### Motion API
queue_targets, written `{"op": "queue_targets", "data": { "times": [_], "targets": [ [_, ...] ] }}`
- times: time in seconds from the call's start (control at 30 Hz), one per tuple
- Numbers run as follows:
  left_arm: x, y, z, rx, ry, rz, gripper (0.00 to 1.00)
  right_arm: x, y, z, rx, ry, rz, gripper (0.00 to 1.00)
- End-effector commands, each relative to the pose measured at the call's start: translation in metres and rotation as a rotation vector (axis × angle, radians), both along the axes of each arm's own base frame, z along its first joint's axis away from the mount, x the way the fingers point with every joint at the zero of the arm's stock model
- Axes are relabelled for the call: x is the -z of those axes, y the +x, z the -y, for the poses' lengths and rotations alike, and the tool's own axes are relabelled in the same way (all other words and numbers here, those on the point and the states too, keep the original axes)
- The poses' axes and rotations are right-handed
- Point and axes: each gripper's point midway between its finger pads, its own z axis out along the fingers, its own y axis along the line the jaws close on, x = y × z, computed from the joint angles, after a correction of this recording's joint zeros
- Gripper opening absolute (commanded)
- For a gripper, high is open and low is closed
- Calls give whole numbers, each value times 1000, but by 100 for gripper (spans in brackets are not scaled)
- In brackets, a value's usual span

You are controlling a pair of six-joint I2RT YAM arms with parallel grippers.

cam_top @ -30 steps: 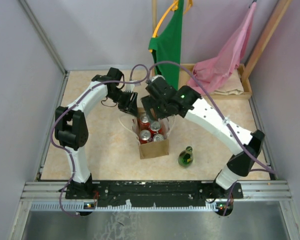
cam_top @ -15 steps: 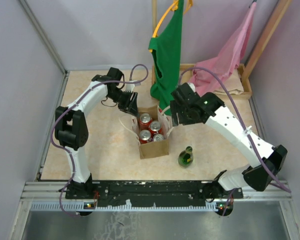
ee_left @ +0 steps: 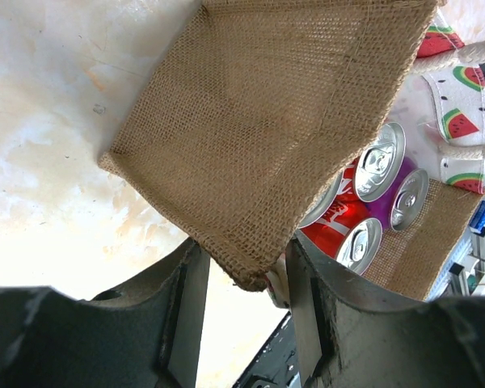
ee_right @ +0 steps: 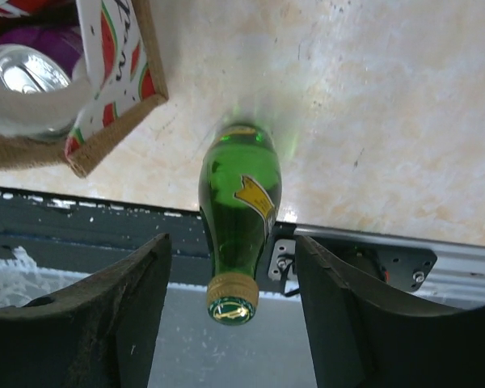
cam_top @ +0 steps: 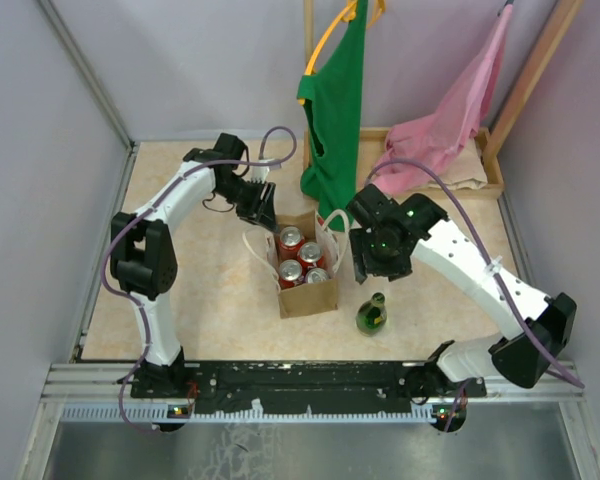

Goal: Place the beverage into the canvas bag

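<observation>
Right claw (ee_right: 230,242) open, straddling bottle (ee_right: 239,194), not touching; better centre on neck before squeezing. Left claw (ee_left: 242,267) part open around bag (ee_left: 267,129) edge.

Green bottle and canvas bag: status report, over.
Left gripper part open around canvas bag edge. Right gripper open above green bottle, not touching. Bottle upright on table, outside bag. Cans crowd bag.

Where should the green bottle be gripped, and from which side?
Take the green bottle by its narrow neck, just under the cap, coming straight down: it stands upright, clear of the canvas bag, with the right pincer above it.
</observation>
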Motion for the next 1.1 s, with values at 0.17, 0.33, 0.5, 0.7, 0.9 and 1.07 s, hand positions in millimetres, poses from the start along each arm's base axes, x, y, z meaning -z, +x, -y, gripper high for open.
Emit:
{"op": "queue_targets", "data": {
  "times": [0.17,0.33,0.5,0.7,0.9,1.07],
  "targets": [
    [1,11,8,17,-19,31,48,-20,-39,12,35,39,-90,57],
    [1,13,9,20,-21,30,48,-17,-46,5,28,47,-114,56],
    [2,13,10,21,-23,27,48,-10,-49,1,13,23,-128,56],
    [2,12,10,20,-25,24,48,4,-51,6,20,-6,-137,53],
    [2,11,9,20,-25,25,48,13,-48,-2,14,11,-140,43],
    [0,11,9,19,-28,28,48,17,-46,-3,8,5,-137,34]
  ]
}}
